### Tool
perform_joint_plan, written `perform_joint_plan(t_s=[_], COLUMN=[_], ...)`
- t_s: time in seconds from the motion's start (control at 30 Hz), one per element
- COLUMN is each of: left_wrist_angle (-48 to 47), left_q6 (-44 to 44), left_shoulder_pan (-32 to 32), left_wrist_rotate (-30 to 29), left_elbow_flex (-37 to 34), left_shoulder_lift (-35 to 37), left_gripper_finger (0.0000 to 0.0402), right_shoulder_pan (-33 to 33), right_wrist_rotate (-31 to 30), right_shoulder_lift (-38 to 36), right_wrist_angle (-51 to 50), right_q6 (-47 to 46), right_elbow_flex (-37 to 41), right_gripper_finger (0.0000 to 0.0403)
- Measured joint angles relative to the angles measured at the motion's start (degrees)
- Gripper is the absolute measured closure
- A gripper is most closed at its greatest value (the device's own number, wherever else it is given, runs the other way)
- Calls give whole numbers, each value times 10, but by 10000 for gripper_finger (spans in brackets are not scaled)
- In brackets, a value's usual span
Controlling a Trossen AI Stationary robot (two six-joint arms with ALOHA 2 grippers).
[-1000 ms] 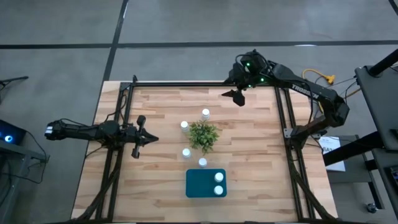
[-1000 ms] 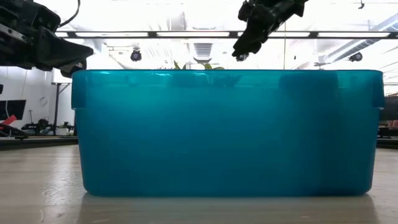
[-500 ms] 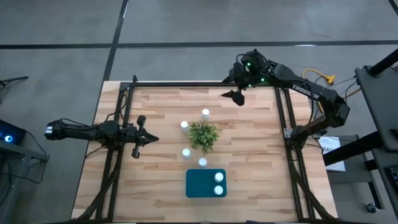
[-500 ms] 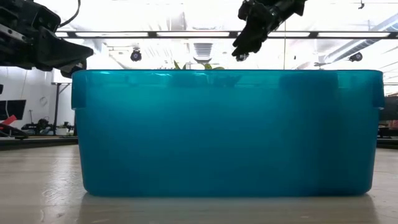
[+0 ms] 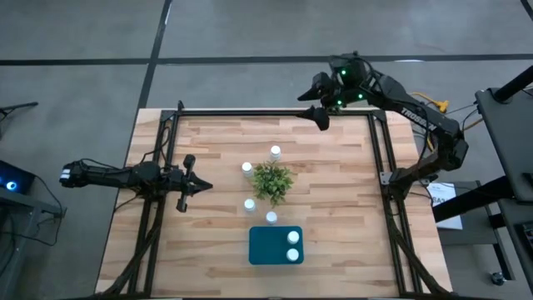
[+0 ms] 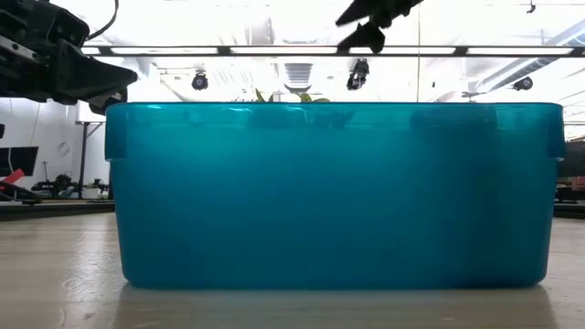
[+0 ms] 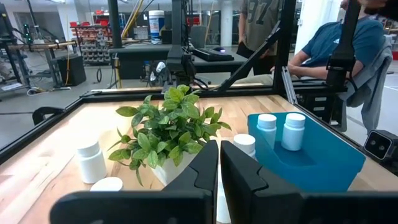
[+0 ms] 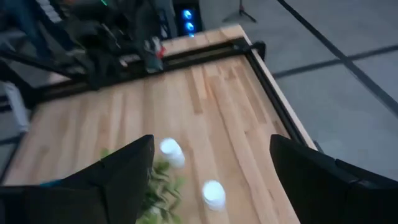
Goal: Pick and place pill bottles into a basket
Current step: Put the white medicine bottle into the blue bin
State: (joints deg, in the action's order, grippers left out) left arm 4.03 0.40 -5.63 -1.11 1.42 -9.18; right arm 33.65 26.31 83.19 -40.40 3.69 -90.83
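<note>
A robotics lab or workshop is indicated: a wood-slat table (image 5: pixel 225 242) is framed w/ black metal rails (image 5: pixel 250 112) and set on a bare grey concrete floor (image 5: pixel 250 33). Beyond it, in the left wrist view, benches w/ equipment (image 7: pixel 43 53), red-stocked shelving (image 7: pixel 93 28) and a seated person (image 7: pixel 329 46) at a workstation are seen. Bright ceiling lighting (image 6: pixel 274 23) and overhead fixtures are shown in the low view, plus cabling (image 5: pixel 425 104) at the table's edge.

Two bottles (image 5: pixel 292 246) in basket (image 5: pixel 266 247) — upright.
</note>
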Motion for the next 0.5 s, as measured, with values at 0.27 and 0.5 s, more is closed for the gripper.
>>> perform_joint_plan(t_s=[0.27,0.5], left_wrist_angle=[0,0], left_q6=[0,0], left_shoulder_pan=[0,0], left_wrist_rotate=[0,0], left_elbow_flex=[0,0], left_shoulder_lift=[-1,-2], left_gripper_finger=[401,401], right_shoulder_pan=[0,-6], right_wrist_rotate=[8,9], right_shoulder_lift=[23,82], right_wrist_angle=[-71,-155], right_q6=[10,56], right_elbow_flex=[-42,-103], right_gripper_finger=[98,100])
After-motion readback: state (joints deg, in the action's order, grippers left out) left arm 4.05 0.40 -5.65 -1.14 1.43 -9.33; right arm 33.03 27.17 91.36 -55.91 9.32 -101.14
